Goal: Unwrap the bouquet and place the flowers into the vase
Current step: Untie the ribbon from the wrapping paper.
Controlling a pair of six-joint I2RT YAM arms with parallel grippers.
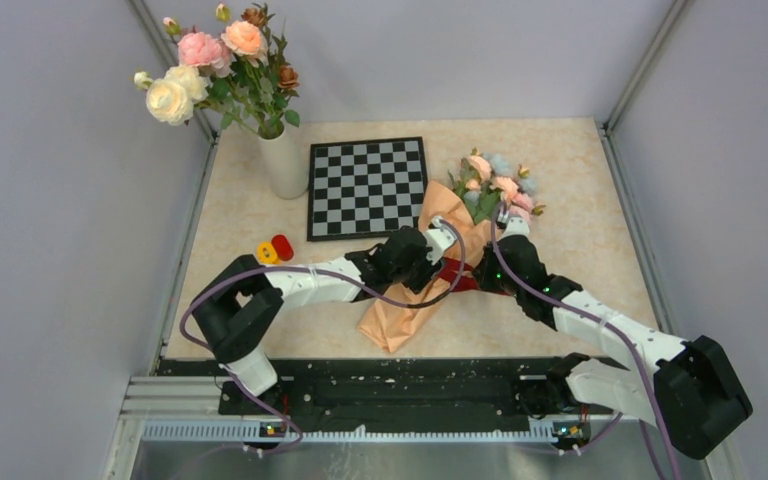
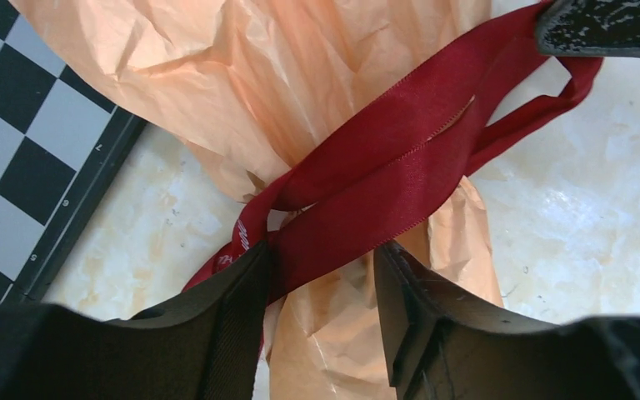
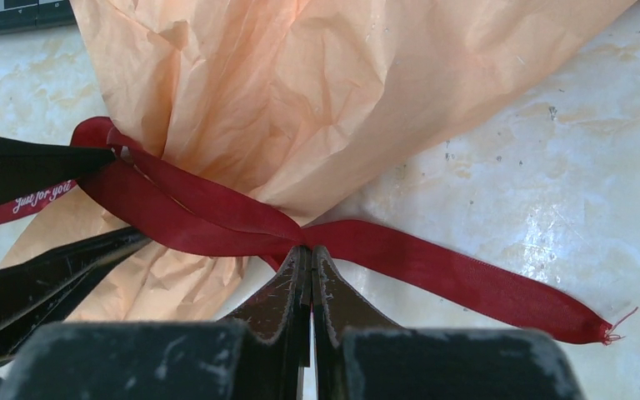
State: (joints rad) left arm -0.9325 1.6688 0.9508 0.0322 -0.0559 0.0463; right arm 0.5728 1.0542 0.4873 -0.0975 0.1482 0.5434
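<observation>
The knot is the step in hand. The bouquet lies on the table, its paper overlapping the right edge of the chessboard, with its flowers pointing to the far side and the paper tied shut. The right gripper is clamped on the red ribbon beside the knot. The left gripper straddles the ribbon, jaws apart, not pinching. Next, I'd say, the left needs to close on a strand so the two can pull apart. The vase stands well off, far left.
</observation>
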